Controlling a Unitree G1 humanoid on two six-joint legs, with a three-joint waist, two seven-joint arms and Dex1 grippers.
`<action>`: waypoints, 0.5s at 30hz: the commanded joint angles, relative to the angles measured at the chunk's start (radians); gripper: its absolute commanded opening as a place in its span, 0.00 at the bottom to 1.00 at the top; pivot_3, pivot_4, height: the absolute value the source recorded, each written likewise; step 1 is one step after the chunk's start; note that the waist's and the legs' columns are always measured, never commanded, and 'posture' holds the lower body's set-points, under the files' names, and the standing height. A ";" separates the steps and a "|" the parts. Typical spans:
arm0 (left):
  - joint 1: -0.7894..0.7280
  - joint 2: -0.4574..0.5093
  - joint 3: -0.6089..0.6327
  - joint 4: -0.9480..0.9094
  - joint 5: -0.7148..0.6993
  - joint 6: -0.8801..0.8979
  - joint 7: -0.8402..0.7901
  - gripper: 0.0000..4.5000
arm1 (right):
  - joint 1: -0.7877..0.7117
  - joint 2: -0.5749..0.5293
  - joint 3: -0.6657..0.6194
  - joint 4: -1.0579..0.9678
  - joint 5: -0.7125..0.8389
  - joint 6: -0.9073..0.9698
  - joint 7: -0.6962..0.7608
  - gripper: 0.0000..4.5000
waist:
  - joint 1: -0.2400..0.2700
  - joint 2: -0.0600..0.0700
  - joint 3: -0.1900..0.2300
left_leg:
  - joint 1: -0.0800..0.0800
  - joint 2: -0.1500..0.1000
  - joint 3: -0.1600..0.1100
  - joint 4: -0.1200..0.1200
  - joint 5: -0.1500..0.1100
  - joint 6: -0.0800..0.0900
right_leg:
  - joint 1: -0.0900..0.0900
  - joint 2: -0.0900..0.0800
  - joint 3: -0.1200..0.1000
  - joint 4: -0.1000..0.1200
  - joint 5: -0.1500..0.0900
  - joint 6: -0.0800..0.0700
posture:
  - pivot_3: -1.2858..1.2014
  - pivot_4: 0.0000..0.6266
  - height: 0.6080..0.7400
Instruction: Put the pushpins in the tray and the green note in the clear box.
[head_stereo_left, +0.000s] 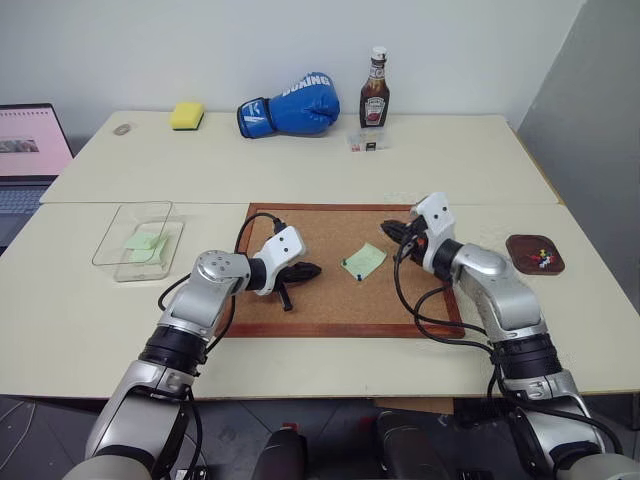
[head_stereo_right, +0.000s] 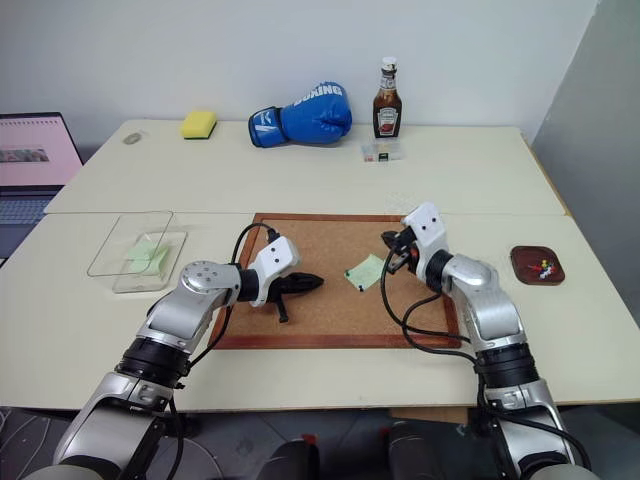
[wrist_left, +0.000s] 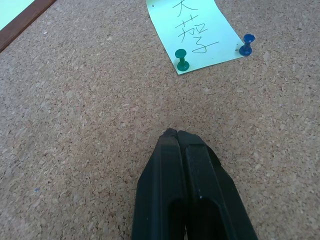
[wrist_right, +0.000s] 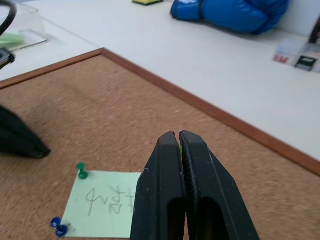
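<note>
The green note (head_stereo_left: 363, 262) lies on the cork board, held by a green pushpin (wrist_left: 182, 59) and a blue pushpin (wrist_left: 246, 44) at one edge. My left gripper (head_stereo_left: 312, 269) rests low on the cork just left of the note, fingers shut and empty. My right gripper (head_stereo_left: 390, 230) hovers above the board just right of the note, level and shut; I cannot tell whether anything tiny is pinched in its tips. The dark brown tray (head_stereo_left: 515, 245) sits right of the board with a few pushpins (head_stereo_left: 543, 258) in it. The clear box (head_stereo_left: 120, 225) stands at the left and holds pale green paper.
The wood-framed cork board (head_stereo_left: 330, 300) fills the middle of the near table. On the far table are a blue boxing glove (head_stereo_left: 290, 104), a sauce bottle (head_stereo_left: 375, 90), a small clear container (head_stereo_left: 367, 141) and a yellow sponge (head_stereo_left: 186, 115). A laptop (head_stereo_left: 25, 150) stands far left.
</note>
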 joint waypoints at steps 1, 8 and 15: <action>0.037 0.005 -0.045 0.019 0.034 0.043 -0.011 0.00 | 0.019 -0.065 -0.130 -0.057 -0.044 0.019 -0.144 0.00 | 0.001 0.000 0.000 | 0.000 0.000 0.000 0.000 0.000 0.000 | 0.000 0.000 0.000 0.000 0.000 0.000 | 0.52 0.24 1.00; 0.048 0.003 -0.048 0.012 0.033 0.049 -0.010 0.00 | 0.090 -0.212 -0.343 0.001 -0.073 0.071 -0.293 0.00 | 0.002 0.000 0.000 | -0.001 0.000 0.000 -0.001 0.000 0.000 | 0.000 0.000 0.000 -0.001 0.000 0.000 | 0.52 0.24 1.00; 0.041 -0.010 -0.052 0.040 0.040 0.030 -0.004 0.00 | 0.050 -0.286 -0.492 0.163 0.087 0.225 -0.223 0.00 | -0.002 0.003 -0.002 | 0.001 -0.001 0.002 -0.001 0.000 0.000 | 0.000 -0.001 0.002 -0.001 -0.003 -0.005 | 0.52 0.24 1.00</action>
